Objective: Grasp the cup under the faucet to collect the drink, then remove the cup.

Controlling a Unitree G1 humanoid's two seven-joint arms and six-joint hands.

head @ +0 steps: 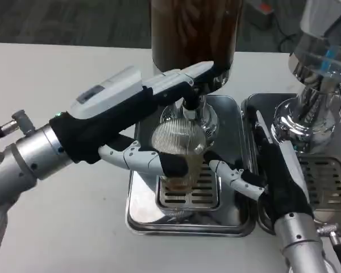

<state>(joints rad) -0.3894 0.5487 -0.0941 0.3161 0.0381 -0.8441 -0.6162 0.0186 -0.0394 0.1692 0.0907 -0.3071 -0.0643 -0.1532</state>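
A clear ribbed cup (179, 145) stands on the grille of a steel drip tray (137, 213), right under the faucet (191, 109) of a dispenser holding dark drink (193, 28). My left hand (125, 111) reaches in from the left. Its fingers (187, 77) lie over the top of the faucet and hide the lever, while its thumb (142, 158) stretches across the cup's front. My right hand (273, 170) comes up from the lower right, and one of its fingers (230, 173) touches the cup's right side. The rest of that grip is hidden.
A second steel tray (329, 182) with a chrome dispenser base (304, 114) stands at the right, close behind my right forearm. White table (62, 85) stretches to the left and front.
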